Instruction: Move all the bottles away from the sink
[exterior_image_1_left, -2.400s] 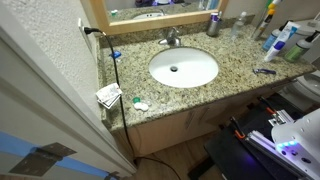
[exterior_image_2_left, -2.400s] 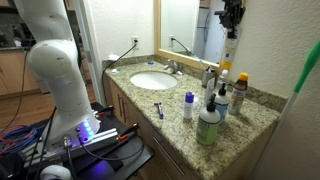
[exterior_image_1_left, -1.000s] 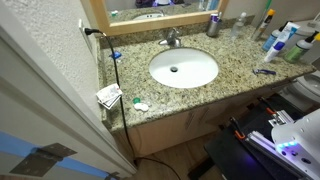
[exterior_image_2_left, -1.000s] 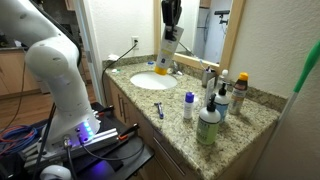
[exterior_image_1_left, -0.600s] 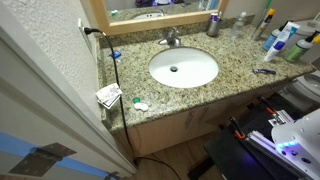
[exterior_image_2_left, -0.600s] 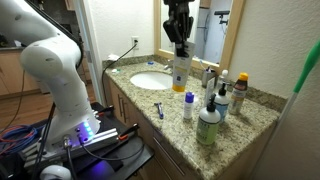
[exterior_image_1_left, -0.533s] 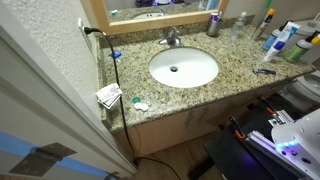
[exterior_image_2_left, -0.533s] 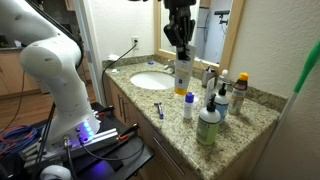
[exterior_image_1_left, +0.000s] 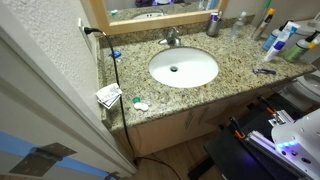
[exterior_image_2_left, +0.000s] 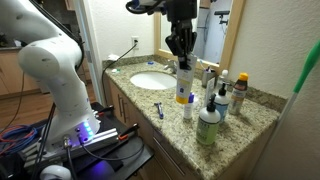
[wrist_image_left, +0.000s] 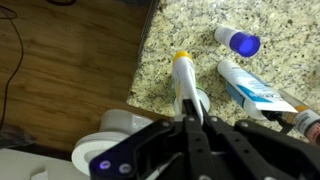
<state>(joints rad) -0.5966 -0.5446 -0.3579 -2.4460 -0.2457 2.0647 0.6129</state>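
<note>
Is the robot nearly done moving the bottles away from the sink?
Nearly, it seems. Done: a bunch of bottles stands at the end of the counter, away from the sink. In hand: the pincer is shut on a pale bottle with a yellow cap, well up over the granite close by the bunch. Left: set that one down by the bunch and let go.
</note>
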